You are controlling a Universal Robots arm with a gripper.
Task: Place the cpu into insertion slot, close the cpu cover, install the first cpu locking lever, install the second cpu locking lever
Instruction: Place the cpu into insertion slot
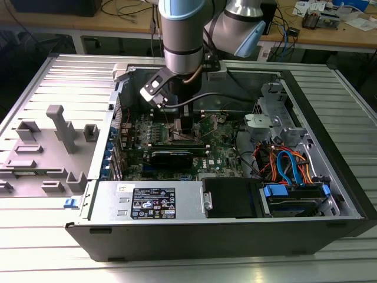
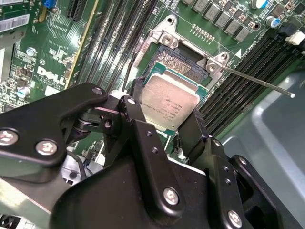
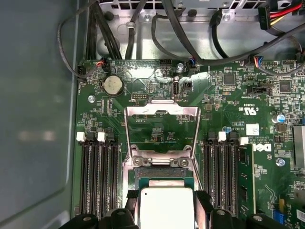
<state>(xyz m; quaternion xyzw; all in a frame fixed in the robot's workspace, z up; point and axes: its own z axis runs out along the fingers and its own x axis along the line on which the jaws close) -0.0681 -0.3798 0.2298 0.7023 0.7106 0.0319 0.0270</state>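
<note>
Exterior view: the pincer [image 1: 181,125] is positioned inside an open computer case [image 1: 330,147], over the green motherboard [image 1: 224,156].

Second wrist view: the cpu [image 2: 169,102] is pinched by opposite edges and held just over the insertion slot [image 2: 187,67]; contact cannot be told.

First wrist view: the cpu cover [image 3: 162,110] is swung open.

Step judged: cpu placement. Seating is judged to call for level, square alignment.

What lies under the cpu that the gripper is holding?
The open insertion slot: its dark contact field and silvery surround show past one edge of the cpu. The part directly beneath the cpu is covered, so I cannot tell whether the cpu touches the slot.
</note>
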